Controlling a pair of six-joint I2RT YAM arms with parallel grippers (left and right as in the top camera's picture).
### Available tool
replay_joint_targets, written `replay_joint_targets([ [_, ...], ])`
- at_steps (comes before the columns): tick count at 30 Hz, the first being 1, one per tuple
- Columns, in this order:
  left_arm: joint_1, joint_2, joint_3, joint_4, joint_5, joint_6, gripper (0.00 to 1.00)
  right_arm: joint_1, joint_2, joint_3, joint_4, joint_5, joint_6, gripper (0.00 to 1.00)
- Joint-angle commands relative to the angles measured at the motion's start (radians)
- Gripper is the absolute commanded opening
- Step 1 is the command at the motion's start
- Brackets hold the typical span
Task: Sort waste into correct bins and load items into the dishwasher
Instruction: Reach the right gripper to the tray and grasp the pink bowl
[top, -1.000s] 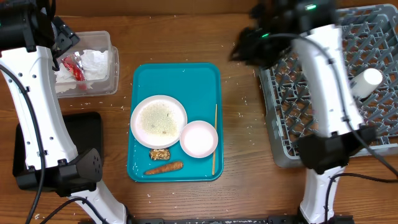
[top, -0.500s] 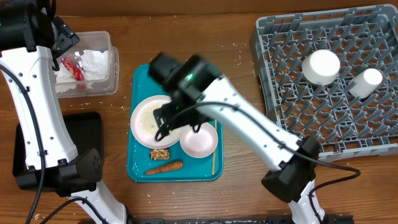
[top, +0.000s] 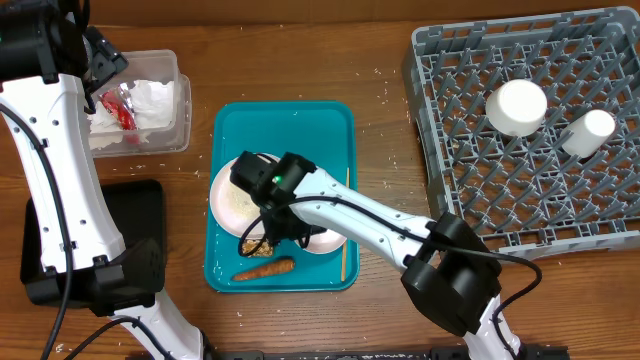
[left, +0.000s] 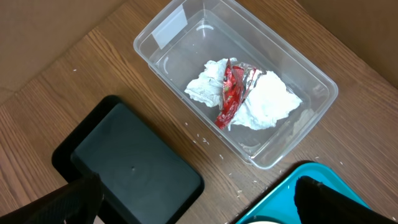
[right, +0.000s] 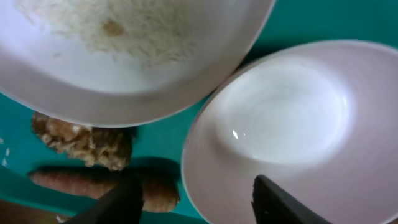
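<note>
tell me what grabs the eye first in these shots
The right gripper hangs open low over the teal rectangular tray mid-table, above a rice-dusted large white round plate and a smaller pinkish-white plate. Right of it, the big grey plastic dish rack holds a white bowl and small white cup.

My left arm (top: 60, 160) stands tall from its base on my left side and folds over at the top, wrist pointing down. My left gripper (left: 202, 199) hangs there with its jaws spread wide (only the dark fingertips (left: 74, 199) show, at the wrist view's bottom corners), holding nothing. My right arm (top: 370, 218) reaches low and far to the left, wrist tipped down. My right gripper (right: 199, 202) has its jaws partly apart, with nothing pinched between them.
</note>
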Motion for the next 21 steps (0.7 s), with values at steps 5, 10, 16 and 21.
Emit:
replay_joint_targets([
  [5,-0.007,0.010,0.001,0.000,-0.005,-0.012,1.00,0.000,-0.018,-0.050,0.089,0.016,0.017,0.44],
  [10,-0.007,0.010,0.001,0.000,-0.005,-0.012,1.00,0.002,-0.017,-0.050,0.112,0.040,0.016,0.38],
  [16,-0.007,0.010,0.001,0.000,-0.005,-0.012,1.00,0.011,0.003,-0.050,0.141,0.046,0.016,0.34],
  [21,-0.007,0.010,0.001,0.000,-0.005,-0.012,1.00,0.013,0.022,-0.050,0.144,0.069,0.016,0.31],
])
